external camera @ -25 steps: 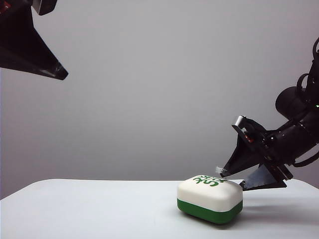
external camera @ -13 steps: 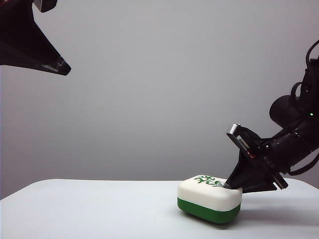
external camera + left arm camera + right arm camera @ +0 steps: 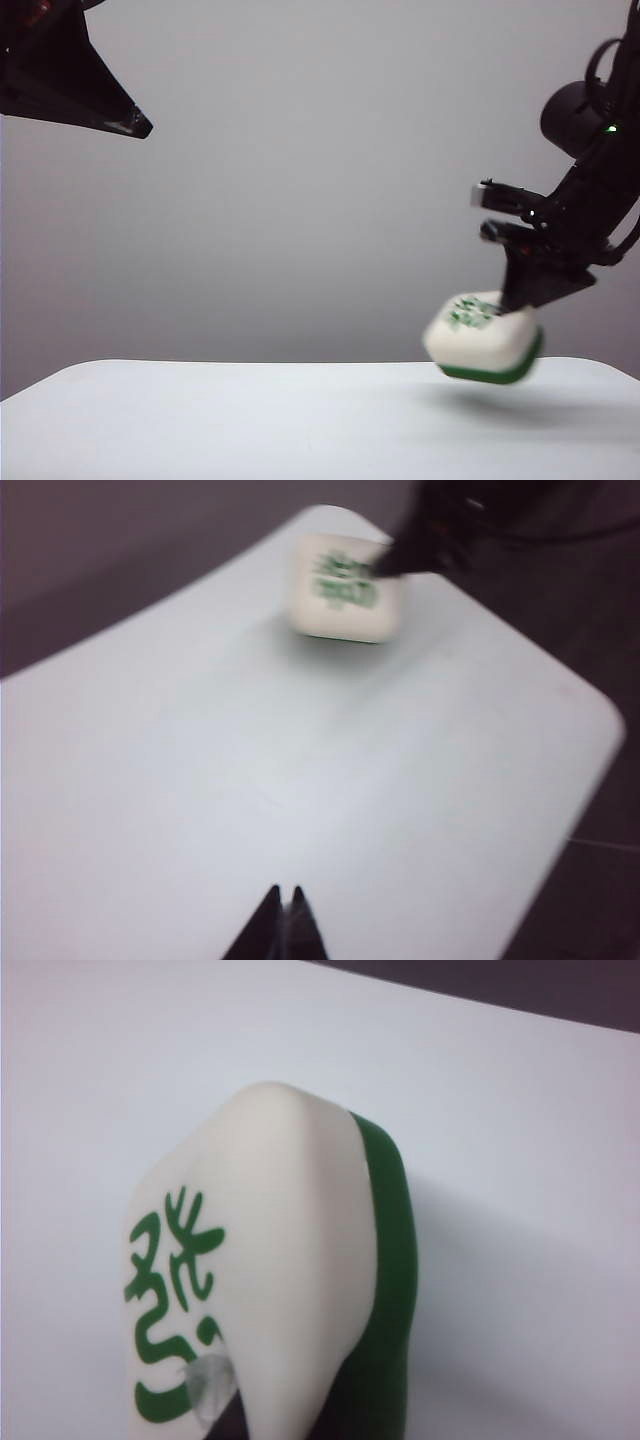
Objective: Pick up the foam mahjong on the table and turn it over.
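right gripper (image 3: 520, 300) pinching foam mahjong (image 3: 483, 338) clear above table (image 3: 250, 420); left gripper (image 3: 281, 920) pressed together, high, well apart.

Even, soft light; no glare on the desk (image 3: 200, 420). The foam mahjong (image 3: 483, 338) smears with motion blur beneath my right tool (image 3: 515, 305), casting a faint shadow. My left tool (image 3: 281, 925) view is hazy throughout; my right wrist view is sharp.
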`<state>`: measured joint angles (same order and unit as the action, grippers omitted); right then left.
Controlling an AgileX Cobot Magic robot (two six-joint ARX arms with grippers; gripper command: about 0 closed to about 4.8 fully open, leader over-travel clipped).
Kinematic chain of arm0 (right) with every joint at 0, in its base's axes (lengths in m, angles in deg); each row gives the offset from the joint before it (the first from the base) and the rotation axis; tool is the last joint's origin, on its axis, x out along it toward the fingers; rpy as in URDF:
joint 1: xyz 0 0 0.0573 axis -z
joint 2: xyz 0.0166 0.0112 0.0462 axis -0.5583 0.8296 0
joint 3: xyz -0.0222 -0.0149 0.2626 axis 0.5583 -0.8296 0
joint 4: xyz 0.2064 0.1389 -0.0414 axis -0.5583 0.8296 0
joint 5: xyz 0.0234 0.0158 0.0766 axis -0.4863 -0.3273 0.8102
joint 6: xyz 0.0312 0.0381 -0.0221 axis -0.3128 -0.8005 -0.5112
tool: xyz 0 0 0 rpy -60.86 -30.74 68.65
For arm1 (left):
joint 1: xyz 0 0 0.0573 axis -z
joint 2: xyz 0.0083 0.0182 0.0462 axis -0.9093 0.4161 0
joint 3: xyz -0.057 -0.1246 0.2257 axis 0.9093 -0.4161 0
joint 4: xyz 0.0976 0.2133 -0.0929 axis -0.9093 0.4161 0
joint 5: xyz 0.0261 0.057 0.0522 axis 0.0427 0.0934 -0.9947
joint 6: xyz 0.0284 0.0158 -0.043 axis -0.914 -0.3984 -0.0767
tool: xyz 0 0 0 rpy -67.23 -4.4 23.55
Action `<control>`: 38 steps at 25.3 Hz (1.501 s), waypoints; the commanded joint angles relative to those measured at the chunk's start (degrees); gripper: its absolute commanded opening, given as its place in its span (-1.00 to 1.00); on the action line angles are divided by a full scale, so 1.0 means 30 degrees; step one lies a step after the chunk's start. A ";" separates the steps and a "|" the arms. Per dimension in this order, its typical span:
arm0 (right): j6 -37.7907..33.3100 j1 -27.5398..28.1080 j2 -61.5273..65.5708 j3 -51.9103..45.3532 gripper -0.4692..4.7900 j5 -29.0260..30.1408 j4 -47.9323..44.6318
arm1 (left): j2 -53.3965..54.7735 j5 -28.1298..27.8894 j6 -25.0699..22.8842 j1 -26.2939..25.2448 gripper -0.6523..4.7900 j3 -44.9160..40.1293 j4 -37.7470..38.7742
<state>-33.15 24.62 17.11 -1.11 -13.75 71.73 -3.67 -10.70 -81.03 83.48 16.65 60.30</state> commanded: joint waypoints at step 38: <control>-0.4648 -0.5078 -0.3555 -0.0823 -0.56 -0.1035 0.1056 | -0.0095 -0.0517 0.0554 -0.0022 -0.78 0.0051 -0.0663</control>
<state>-47.01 9.28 8.08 -3.63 -13.45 71.75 -3.67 -12.37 -79.26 83.46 16.65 59.01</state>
